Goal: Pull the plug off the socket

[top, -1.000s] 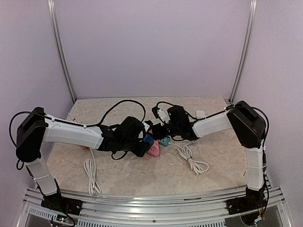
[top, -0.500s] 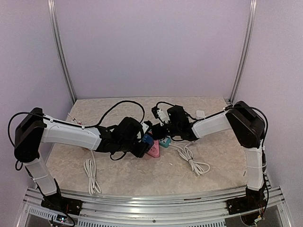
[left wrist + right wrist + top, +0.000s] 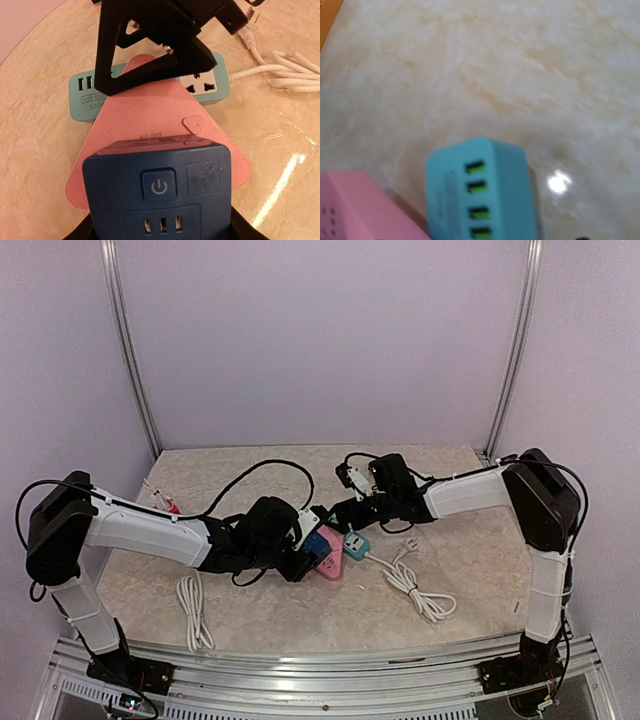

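Seemingly to steady the pile, the left hand point(image 3: 288, 552) pinched the blue block point(image 3: 160, 190). The plug point(image 3: 248, 31) lay bare-pronged at upper right, off the teal strip point(image 3: 220, 90). The right hand's point(image 3: 350, 510) spread was wide.

Blurred teal socket point(image 3: 480, 195), pink socket point(image 3: 357, 210) cut off

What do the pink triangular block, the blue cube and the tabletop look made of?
Pink triangular block: matte moulded plastic, with embossed lettering. Blue cube: similar matte plastic, with a moulded power button. Tabletop: glossy and marble-veined, with glare streaks; stone or laminate, unclear.
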{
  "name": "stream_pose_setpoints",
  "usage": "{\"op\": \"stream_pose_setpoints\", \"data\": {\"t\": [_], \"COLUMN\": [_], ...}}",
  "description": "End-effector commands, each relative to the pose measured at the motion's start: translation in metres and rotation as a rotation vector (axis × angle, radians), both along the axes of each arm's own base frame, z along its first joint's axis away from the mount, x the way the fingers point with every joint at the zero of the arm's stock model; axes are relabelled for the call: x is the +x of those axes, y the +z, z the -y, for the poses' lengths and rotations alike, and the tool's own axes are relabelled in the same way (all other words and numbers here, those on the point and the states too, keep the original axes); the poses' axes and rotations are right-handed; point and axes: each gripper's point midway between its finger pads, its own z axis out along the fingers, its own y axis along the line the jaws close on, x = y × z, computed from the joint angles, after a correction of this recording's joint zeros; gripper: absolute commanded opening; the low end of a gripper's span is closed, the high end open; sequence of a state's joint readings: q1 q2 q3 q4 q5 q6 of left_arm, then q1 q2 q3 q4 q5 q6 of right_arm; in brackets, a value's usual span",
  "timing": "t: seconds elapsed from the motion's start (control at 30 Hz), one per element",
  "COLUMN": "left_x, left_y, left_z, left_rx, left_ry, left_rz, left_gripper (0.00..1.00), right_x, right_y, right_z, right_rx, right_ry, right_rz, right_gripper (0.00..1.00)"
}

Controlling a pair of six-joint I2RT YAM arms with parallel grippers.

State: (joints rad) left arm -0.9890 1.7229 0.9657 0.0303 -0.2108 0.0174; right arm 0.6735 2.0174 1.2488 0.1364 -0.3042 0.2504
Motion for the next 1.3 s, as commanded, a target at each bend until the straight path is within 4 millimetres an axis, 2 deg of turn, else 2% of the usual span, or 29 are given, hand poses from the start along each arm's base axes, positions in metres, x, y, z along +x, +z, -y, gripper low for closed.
{"op": "stream_pose_setpoints", "data": {"t": [0.0, 0.13, 0.33, 0.57, 0.73, 0.93, 1.07, 1.27], "left_x": [0.007, 0.007, 0.007, 0.008, 0.009, 0.010, 0.006, 0.000], "left_y": [0.038, 0.034, 0.034, 0.038, 0.040, 0.047, 0.054, 0.067], "left_z": [0.012, 0.010, 0.010, 0.011, 0.013, 0.017, 0.021, 0.023], "left_rx": [-0.099, -0.086, -0.085, -0.094, -0.095, -0.100, -0.103, -0.118], "left_ry": [-0.045, -0.059, -0.075, -0.091, -0.102, -0.127, -0.158, -0.188], "left_rz": [0.116, 0.119, 0.137, 0.165, 0.185, 0.227, 0.268, 0.315], "left_gripper": [0.20, 0.20, 0.20, 0.20, 0.20, 0.20, 0.20, 0.20], "right_x": [-0.003, -0.011, -0.027, -0.039, -0.047, -0.057, -0.065, -0.066], "right_y": [-0.016, -0.023, -0.026, -0.044, -0.046, -0.039, -0.036, -0.043], "right_z": [0.032, 0.037, 0.027, 0.016, 0.011, 0.004, 0.004, 0.008], "right_rx": [-0.058, 0.014, 0.076, 0.126, 0.180, 0.279, 0.333, 0.308], "right_ry": [0.016, 0.082, 0.175, 0.254, 0.297, 0.341, 0.346, 0.316], "right_rz": [-0.128, -0.222, -0.279, -0.376, -0.415, -0.470, -0.505, -0.512], "right_gripper": [0.81, 0.84, 0.85, 0.84, 0.79, 0.73, 0.73, 0.80]}}
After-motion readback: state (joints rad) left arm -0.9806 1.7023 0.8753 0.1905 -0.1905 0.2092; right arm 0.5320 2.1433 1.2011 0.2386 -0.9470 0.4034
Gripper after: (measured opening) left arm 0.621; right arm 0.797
